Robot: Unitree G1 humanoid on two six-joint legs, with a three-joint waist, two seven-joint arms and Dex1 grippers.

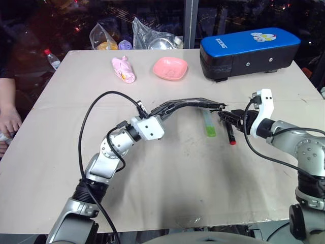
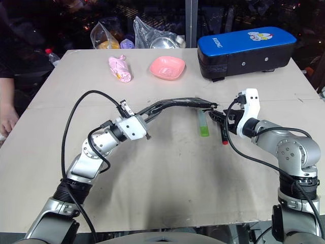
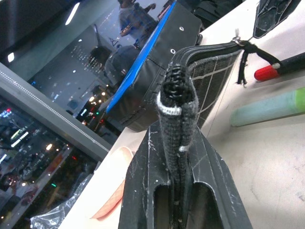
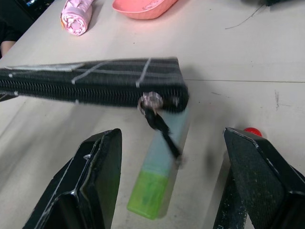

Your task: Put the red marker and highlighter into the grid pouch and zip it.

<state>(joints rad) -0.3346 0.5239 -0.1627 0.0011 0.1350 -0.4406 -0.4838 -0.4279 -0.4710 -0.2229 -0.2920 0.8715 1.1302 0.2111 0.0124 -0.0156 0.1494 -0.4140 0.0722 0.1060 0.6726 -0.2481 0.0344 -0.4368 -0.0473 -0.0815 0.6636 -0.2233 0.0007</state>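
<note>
Over the beige table point(image 1: 167, 173), left hand point(image 3: 177, 138) clamps the grid pouch point(image 1: 185, 105) while right hand point(image 4: 171, 181) gapes.

You can't read the white lettering on the blue-topped case point(image 1: 249, 51); it's too small. In the right wrist view the red marker point(image 4: 252, 131) hides behind a finger, only its red end and part of its black body showing. At the head view's left edge, a person's hand point(image 1: 8, 121) is cut off.

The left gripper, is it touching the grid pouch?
Touching. The left wrist view shows the left gripper shut on the end of the grid pouch, the fabric edge squeezed between its fingers.
</note>
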